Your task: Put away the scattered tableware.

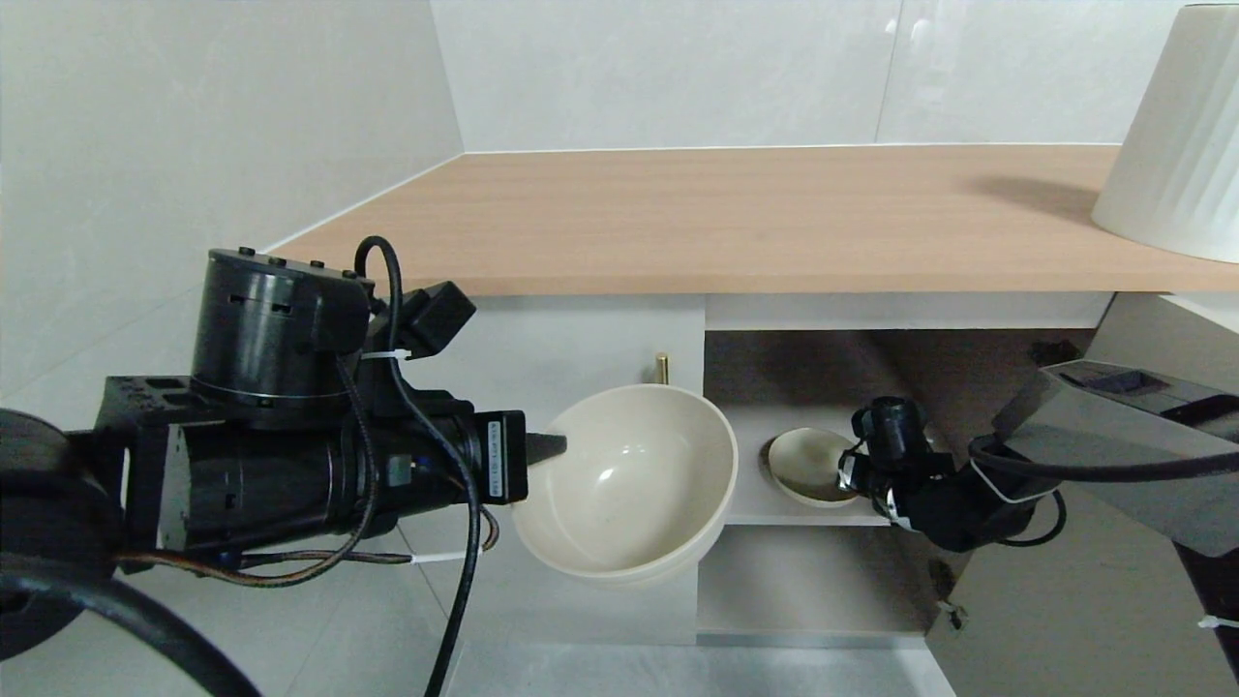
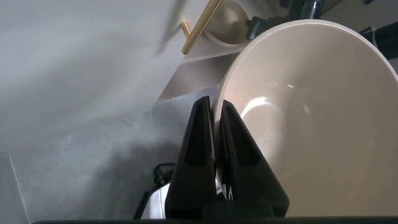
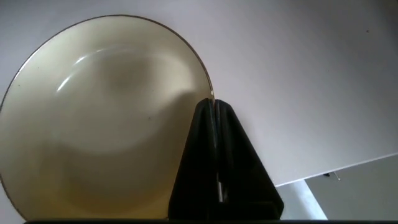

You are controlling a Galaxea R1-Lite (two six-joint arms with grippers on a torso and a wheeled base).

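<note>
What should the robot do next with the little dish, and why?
Probably open the right gripper and leave the small dish there: it is already at the white shelf inside the open cabinet. The big bowl, clamped by its rim in the left gripper, is outside.

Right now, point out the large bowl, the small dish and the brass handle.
large bowl (image 1: 629, 479): head view, inside wall.
small dish (image 1: 803, 465): head view, inside face.
brass handle (image 1: 663, 368): head view, its shaft.
</note>
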